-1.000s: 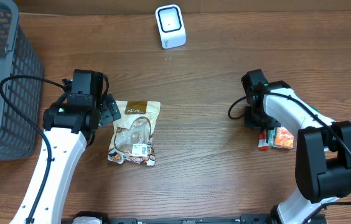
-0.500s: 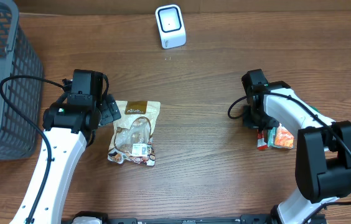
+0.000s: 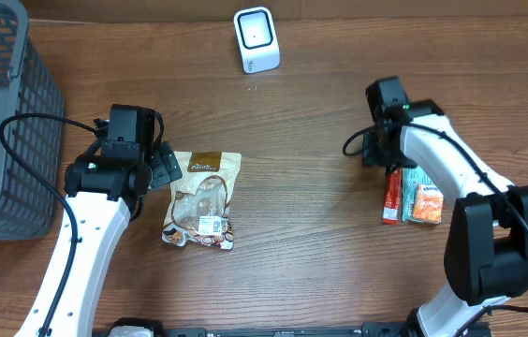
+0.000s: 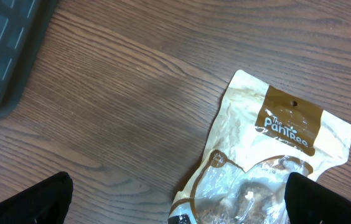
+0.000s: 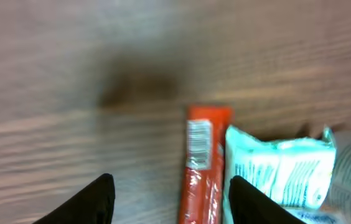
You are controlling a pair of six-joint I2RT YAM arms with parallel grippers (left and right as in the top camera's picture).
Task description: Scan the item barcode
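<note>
Hovering with fingers apart, your right pincer [image 5: 170,186] frames the red stick [image 5: 205,168] lying barcode-up on the bench [image 5: 70,74], likely staged for the scanner [image 3: 256,39], while your left pincer [image 4: 177,186] gapes empty over the snack pouch [image 4: 275,143].

Left gripper [image 4: 182,208]: two black fingertips [image 4: 38,199] at the lower corners of the frame, set wide apart, nothing between them in contact.

Cream-and-brown plastic snack pouch [image 4: 275,155]: lies flat ahead of the gripper, nearer the right finger, its lower end reaching in between the fingers. Brown label band [image 4: 290,118] with white lettering at the far end; clear window [image 4: 250,193] showing pale contents at the near end.

Dark grey plastic mesh basket [image 4: 1,50]: corner only, ahead and far left of the left finger.

Brown wood-grain table [image 4: 113,106]: beneath everything.
</note>
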